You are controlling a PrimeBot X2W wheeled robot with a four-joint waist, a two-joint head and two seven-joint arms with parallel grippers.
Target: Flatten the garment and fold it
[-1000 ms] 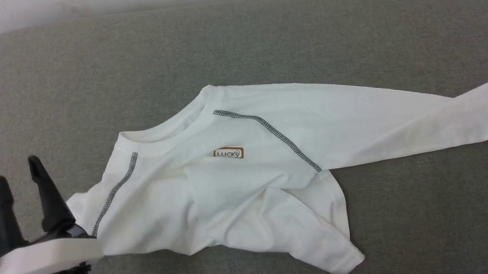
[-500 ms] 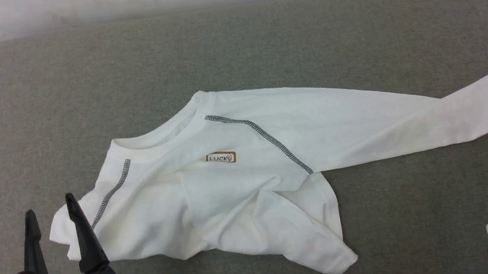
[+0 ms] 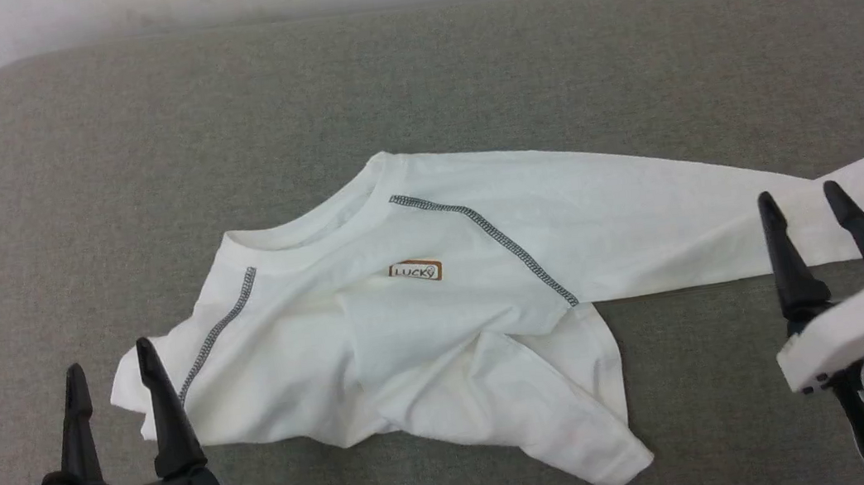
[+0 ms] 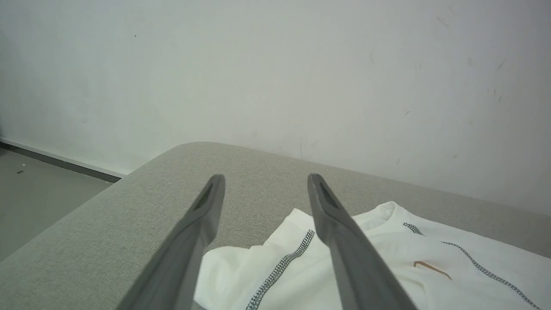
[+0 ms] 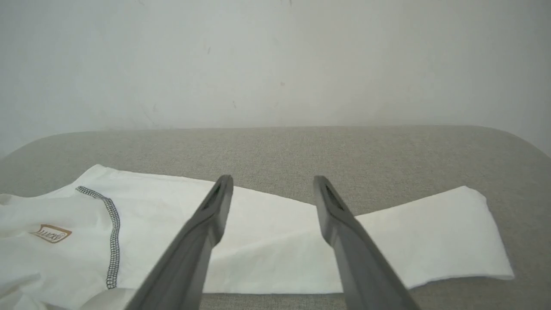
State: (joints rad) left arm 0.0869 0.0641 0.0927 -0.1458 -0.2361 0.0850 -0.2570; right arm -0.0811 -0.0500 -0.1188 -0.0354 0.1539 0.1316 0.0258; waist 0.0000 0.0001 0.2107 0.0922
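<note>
The left gripper (image 3: 108,358) is seen with its fingers spread apart and nothing held, just beside the bunched left shoulder end of the garment (image 3: 425,318). The right gripper (image 3: 798,193) is likewise spread and empty, placed near the middle of the long sleeve (image 3: 688,225). The garment is laid front up on the grey padded surface (image 3: 460,72), the chest patch (image 3: 416,270) visible; one sleeve is stretched to the right, while the lower body (image 3: 555,418) is crumpled over itself. The flattening is judged not yet done. If only the top layer of the thin fabric is pinched, the folds beneath may be dragged and new wrinkles made; if the two pulls are not matched, the shirt may be slid sideways.
</note>
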